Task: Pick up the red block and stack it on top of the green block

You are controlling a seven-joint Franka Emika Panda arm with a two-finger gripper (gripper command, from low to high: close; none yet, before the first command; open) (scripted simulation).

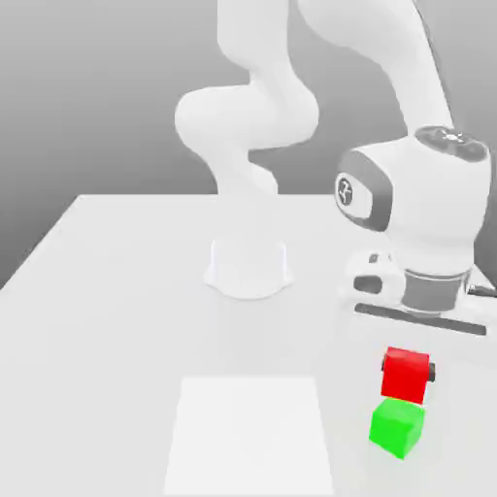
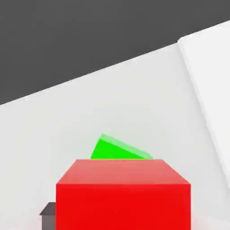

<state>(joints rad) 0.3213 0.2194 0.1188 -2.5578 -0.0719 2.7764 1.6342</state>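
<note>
White arm bent downward, fingers gripping red block (quite snugly)

Hard to trace the white fingers of the gripper against the pale table, with most of each dark fingertip pad hidden by the red block; cut off by the exterior view's top edge along the upper links of the arm, and by its right edge at the hand. In the hand view, cut off by the frame across the red block and the white square panel; blocked by the red block from most of the green block; impossible to tell whether touching or apart between the two blocks.
</note>
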